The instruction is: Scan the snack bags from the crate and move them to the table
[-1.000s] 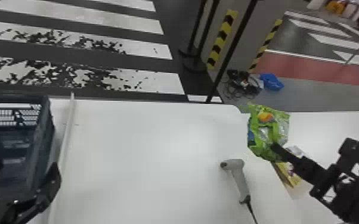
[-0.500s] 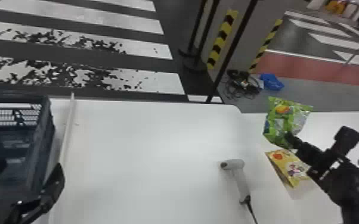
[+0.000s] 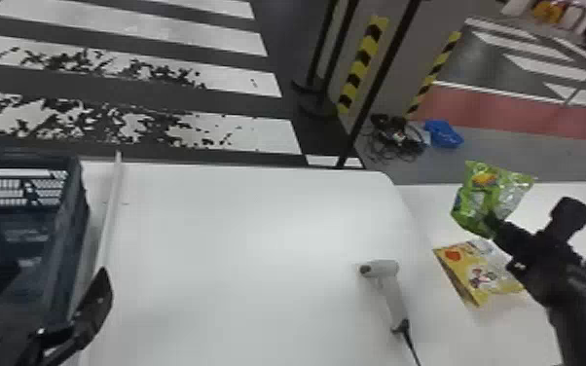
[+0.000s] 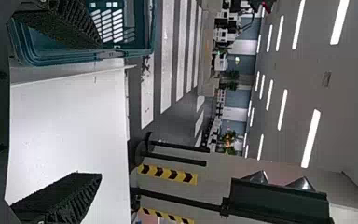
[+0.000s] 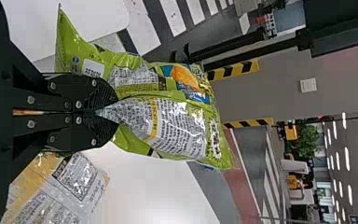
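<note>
Right gripper (image 5: 106, 111) has carried the pinched green bag (image 5: 168, 122) rightward over the side table (image 3: 511, 333) — release appears near; left gripper (image 4: 100, 111) spread.

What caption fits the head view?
Right tool grips green snack bag near yellow bag; scanner lies on white table.
</note>
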### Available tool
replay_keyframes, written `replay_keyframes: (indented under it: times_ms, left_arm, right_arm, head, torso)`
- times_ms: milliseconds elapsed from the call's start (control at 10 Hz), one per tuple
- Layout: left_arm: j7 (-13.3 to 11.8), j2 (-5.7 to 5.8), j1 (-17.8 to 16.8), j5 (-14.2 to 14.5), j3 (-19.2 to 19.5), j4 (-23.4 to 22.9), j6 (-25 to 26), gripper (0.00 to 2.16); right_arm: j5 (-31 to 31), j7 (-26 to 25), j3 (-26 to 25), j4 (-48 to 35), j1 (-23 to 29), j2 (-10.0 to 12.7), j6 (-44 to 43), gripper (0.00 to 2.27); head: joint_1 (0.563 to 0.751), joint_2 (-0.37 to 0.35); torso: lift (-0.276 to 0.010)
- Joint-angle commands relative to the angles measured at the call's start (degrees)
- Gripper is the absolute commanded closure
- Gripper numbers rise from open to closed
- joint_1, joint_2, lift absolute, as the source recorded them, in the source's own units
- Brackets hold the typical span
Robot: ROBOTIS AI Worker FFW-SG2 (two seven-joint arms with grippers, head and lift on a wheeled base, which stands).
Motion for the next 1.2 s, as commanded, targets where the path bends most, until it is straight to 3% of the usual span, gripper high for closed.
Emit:
replay_keyframes:
  times_ms: [0,400,500,800,1100]
  left_arm:
    - [0.0,0.22,-0.1,0.0,-0.2,-0.1,0.0,0.01]
    - [0.0,0.57,-0.1,-0.1,-0.7,-0.3,0.0,0.01]
    - [0.1,0.75,-0.1,-0.1,-0.8,-0.3,-0.2,0.01]
    - [0.0,0.75,0.0,-0.1,-1.2,-0.3,-0.2,0.01]
    - [0.0,0.66,0.0,-0.2,-1.3,-0.5,-0.2,0.01]
  right_arm:
    - [0.0,-0.1,1.4,3.4,-2.5,-0.8,-0.8,2.25]
    - [-1.3,-3.5,2.8,5.0,-3.4,-0.8,3.2,2.24]
    - [-2.0,-3.7,2.3,5.6,-3.4,-0.8,3.6,2.01]
    - [-4.5,-4.6,1.9,5.8,-2.1,-1.2,5.3,0.05]
    - [-6.3,-5.1,1.5,5.6,-0.5,-1.2,8.5,0.04]
  head:
    - [0.695,-0.35]
    - [0.695,-0.35]
    - [0.695,-0.35]
    - [0.695,-0.35]
    - [0.695,-0.35]
  torso:
    - [-0.095]
    - [-0.095]
    - [-0.095]
    - [-0.095]
    - [-0.095]
